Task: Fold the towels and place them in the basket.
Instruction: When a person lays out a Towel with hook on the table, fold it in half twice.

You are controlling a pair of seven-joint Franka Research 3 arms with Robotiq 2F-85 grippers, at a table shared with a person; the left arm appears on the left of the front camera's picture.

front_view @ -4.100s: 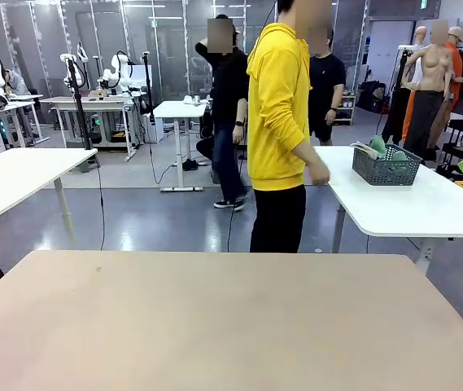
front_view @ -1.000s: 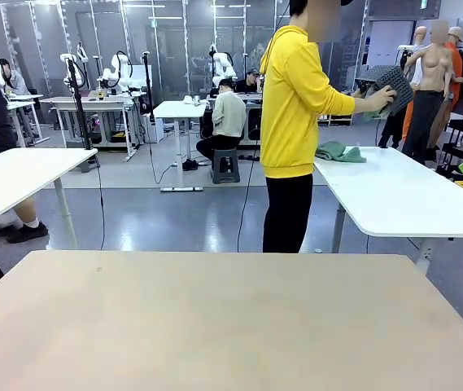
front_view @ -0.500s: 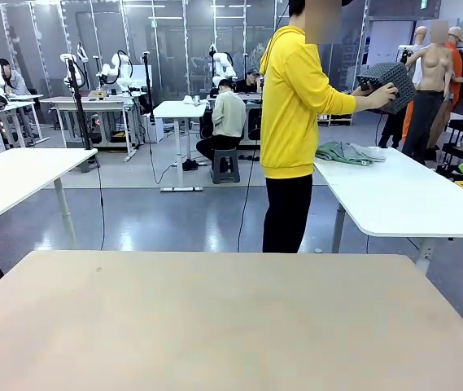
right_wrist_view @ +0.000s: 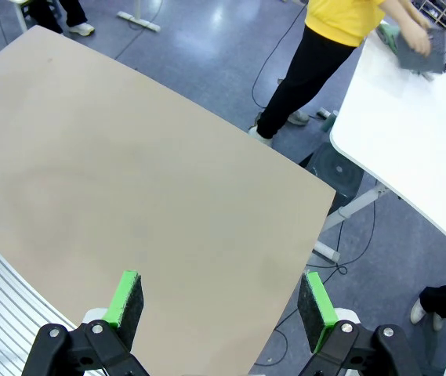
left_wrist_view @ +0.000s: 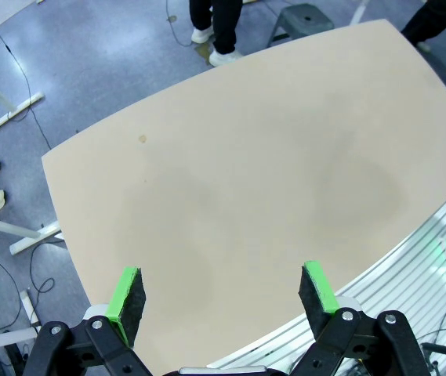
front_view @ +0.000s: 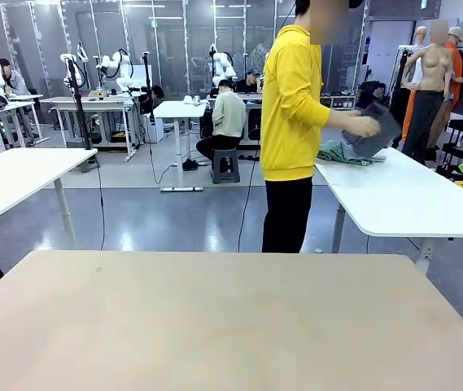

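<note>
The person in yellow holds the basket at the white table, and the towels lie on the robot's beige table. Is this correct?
Not quite. The towels lie on the white table, near the basket that the person holds, not on the beige table. The front view shows it.
</note>
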